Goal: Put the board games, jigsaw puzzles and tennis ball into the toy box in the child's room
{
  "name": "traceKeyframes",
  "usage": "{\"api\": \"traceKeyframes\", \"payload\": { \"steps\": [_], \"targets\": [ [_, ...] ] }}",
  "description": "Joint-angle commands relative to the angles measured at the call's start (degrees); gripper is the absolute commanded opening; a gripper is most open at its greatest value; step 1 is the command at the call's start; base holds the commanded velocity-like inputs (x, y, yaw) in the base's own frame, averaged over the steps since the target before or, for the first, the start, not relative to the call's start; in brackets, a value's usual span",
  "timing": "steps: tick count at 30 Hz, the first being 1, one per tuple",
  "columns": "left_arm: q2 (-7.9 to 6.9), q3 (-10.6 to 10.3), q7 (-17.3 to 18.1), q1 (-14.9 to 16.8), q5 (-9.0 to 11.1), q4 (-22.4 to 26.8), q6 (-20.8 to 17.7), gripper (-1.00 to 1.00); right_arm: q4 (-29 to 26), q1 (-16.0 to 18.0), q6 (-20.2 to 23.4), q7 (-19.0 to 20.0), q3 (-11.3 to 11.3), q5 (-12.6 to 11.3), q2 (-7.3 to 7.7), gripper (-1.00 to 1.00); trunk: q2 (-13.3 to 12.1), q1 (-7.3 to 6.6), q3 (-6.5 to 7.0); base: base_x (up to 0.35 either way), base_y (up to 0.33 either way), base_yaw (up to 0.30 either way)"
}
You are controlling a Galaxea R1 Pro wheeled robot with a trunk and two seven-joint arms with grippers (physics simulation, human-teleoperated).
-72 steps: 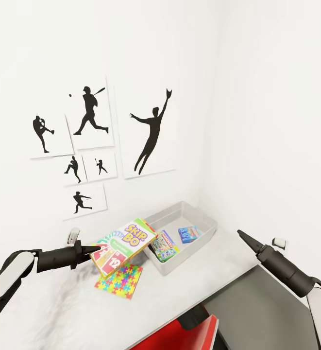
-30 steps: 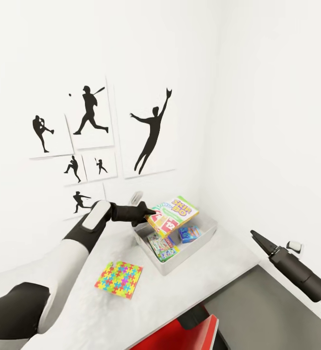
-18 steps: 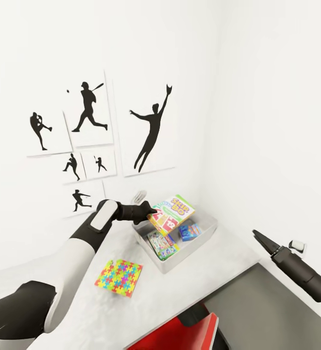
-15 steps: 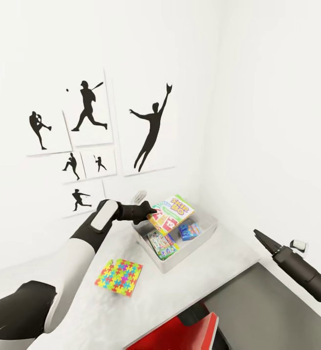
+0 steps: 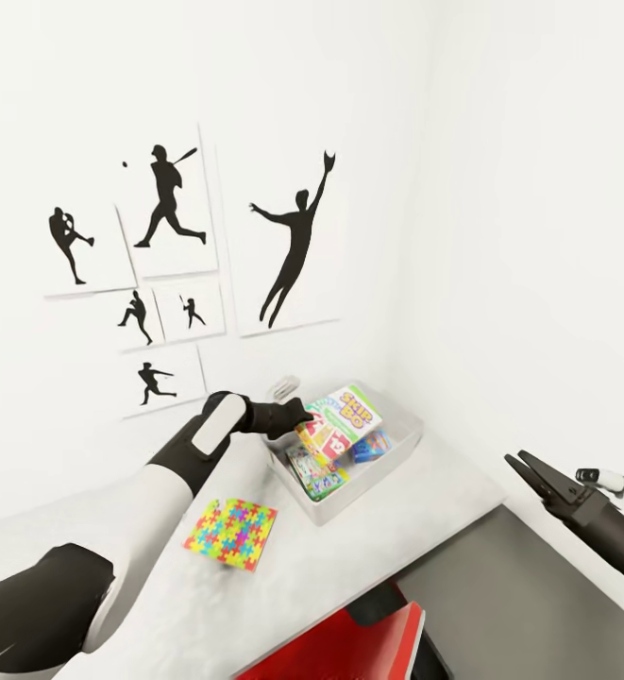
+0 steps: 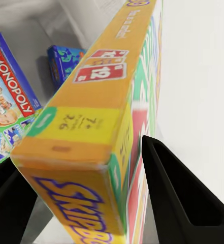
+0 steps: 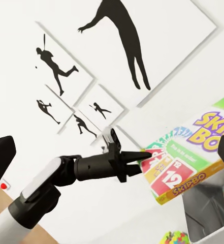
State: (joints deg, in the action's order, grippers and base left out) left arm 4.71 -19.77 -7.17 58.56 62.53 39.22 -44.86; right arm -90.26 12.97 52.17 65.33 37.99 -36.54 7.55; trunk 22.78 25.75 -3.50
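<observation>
Left hand clamped on the near edge of the Skip-Bo board game, fingers pressed against both faces in the left wrist view. Held tilted, just above the grey toy box, lower corner dipping toward the inside. From the left wrist camera: orange side panel of the held box up close, and below it, inside the toy box, a Monopoly board game lying flat plus a small blue box toward the far wall. From the head view, the same two seen as a colourful lid and a blue patch under the held game. From the right wrist camera: left arm and hand side-on, pinching the Skip-Bo box against the wall of baseball silhouette prints.

On the pale table, near the toy box, one jigsaw puzzle lying flat. Right hand well apart at the table's far side, fingers parted, empty.
</observation>
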Motion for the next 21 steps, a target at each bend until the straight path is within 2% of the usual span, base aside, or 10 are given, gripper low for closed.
{"api": "traceKeyframes", "payload": {
  "steps": [1,3,8,10,21],
  "targets": [
    [0.23,-0.18,-0.56,0.06,0.46,0.06,-0.08,-1.00,0.00,0.05,0.29,0.11,0.05,-0.06,0.01,1.00,0.14,0.04,-0.22,0.000,0.000,0.000],
    [0.60,-0.27,-0.55,0.06,0.15,0.06,-0.07,-1.00,0.00,0.05,0.30,0.09,0.05,-0.06,0.01,1.00,0.14,0.04,-0.39,0.000,0.000,0.000],
    [1.26,-0.35,-0.40,0.06,-2.64,0.08,-0.06,-1.00,-0.01,0.04,0.28,0.03,0.06,-0.03,0.01,1.00,0.14,0.04,-0.81,0.000,0.000,0.000],
    [1.53,-0.36,-0.11,0.06,-3.13,0.09,-0.06,-1.00,-0.01,0.04,0.24,0.02,0.06,-0.03,0.01,1.00,0.14,0.04,-0.98,0.000,0.000,0.000],
    [1.79,-0.42,0.14,0.06,-3.99,0.24,0.03,-1.00,0.18,0.04,0.07,-0.03,0.06,0.04,0.01,1.00,0.14,0.04,-1.91,0.000,0.000,0.000]
  ]
}}
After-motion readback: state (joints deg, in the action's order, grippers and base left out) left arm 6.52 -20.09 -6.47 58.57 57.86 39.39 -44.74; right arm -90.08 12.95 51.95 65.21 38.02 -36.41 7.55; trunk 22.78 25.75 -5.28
